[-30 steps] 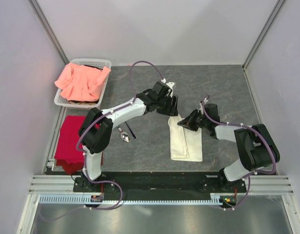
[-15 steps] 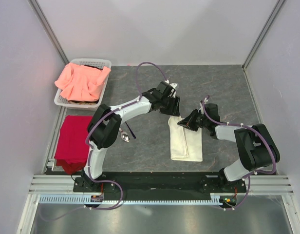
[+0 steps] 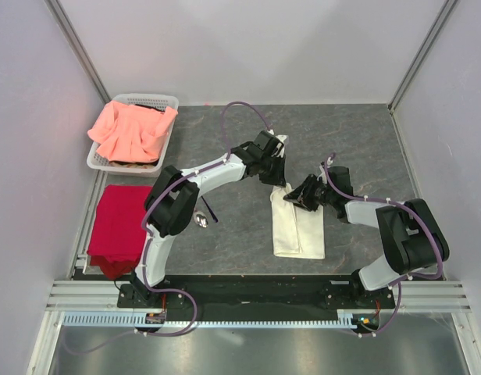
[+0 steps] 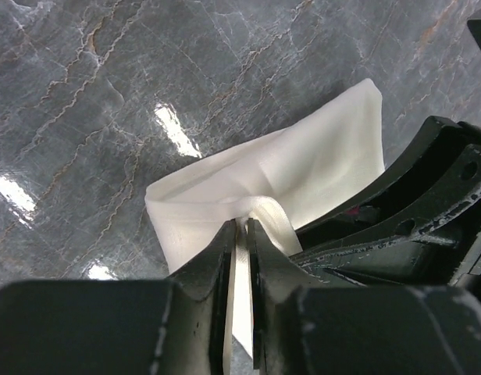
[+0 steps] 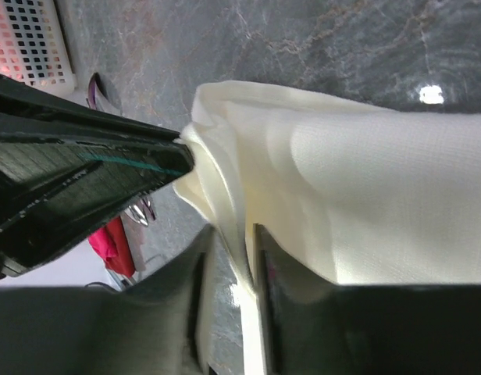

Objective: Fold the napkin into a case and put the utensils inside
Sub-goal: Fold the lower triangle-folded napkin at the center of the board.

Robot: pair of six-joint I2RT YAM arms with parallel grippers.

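The cream-white napkin (image 3: 297,226) lies on the table folded into a narrow case, its far end lifted between the two grippers. My left gripper (image 3: 276,176) is at that far end. In the left wrist view the left gripper (image 4: 242,225) is shut on a fold of the napkin (image 4: 303,168). My right gripper (image 3: 297,196) comes in from the right. In the right wrist view the right gripper (image 5: 233,230) has its jaws parted, and a layer of the napkin (image 5: 365,195) runs between them along one finger. The utensils (image 3: 201,215) lie on the table left of the case.
A white basket (image 3: 144,99) holding a salmon-pink cloth (image 3: 131,129) stands at the back left. A red cloth (image 3: 115,223) lies at the table's left edge. White walls enclose the table on three sides.
My left gripper has closed onto the napkin's far edge. My right gripper, shut on the cloth before, has parted its jaws. The case itself has stayed in place.
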